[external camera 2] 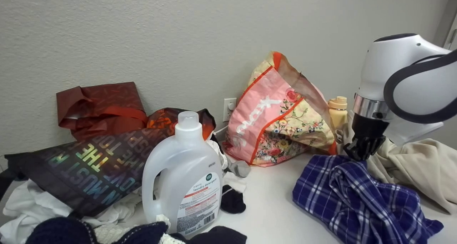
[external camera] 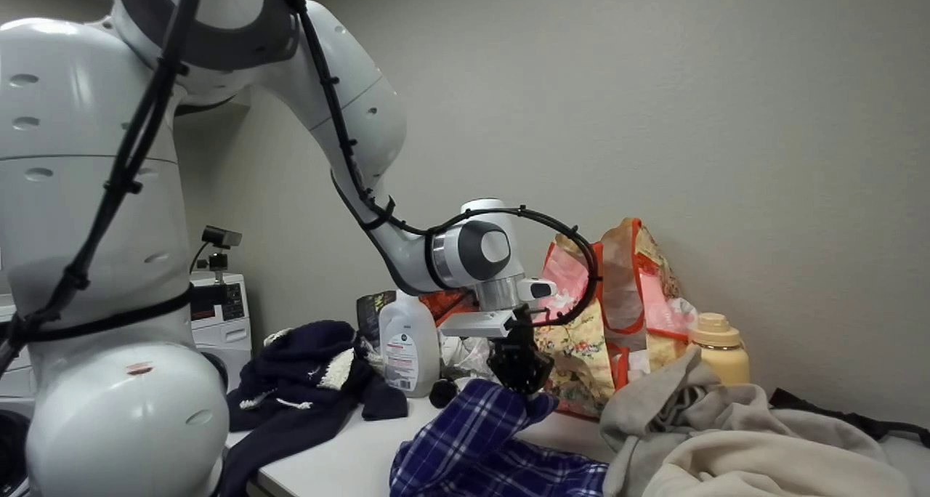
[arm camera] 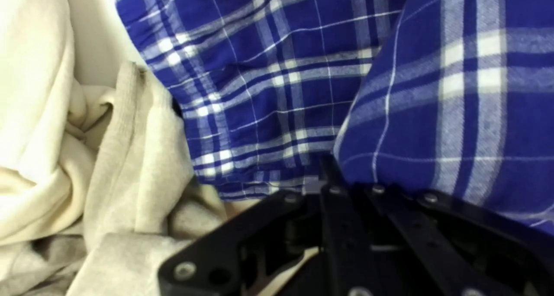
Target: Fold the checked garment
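Checked garment (external camera 2: 360, 201), slanting lengthwise to lower right (in an exterior view), jaws clamped on its fold

A white table (external camera 2: 267, 208) carries a checked garment (external camera 2: 332, 201), beige cloth (external camera: 785, 446) and navy clothing (external camera: 280, 370). A jug (external camera 2: 178, 158) and bag (external camera 2: 275, 126) stand there.

The blue-and-white checked garment (external camera 2: 357, 201) lies rumpled on the white table (external camera 2: 271, 201), one part raised in a fold.

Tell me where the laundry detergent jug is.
In an exterior view, the laundry detergent jug stands upright left of centre, in front of the dark lettered bag and just left of a small black cloth item.
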Action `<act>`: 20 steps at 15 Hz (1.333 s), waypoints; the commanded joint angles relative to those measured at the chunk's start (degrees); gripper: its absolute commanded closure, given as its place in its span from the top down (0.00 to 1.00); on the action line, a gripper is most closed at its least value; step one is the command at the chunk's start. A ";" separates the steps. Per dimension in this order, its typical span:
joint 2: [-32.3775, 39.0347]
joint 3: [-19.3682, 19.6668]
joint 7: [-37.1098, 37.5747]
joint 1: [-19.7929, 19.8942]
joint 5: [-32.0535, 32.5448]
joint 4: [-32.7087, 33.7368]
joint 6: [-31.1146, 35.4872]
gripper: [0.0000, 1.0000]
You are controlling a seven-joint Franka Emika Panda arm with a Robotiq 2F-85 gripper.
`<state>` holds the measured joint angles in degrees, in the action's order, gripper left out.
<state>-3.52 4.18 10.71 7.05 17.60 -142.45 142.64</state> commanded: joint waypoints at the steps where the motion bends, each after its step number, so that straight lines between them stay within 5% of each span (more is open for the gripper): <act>1: 2.94 1.66 1.34 1.19 1.29 3.21 -0.66 0.01; 19: 12.33 10.94 6.96 4.01 5.03 8.51 -4.44 0.01; 20: 12.92 11.12 7.18 3.92 5.14 8.71 -4.45 0.11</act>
<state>7.31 14.65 15.51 11.34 20.99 -135.60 139.97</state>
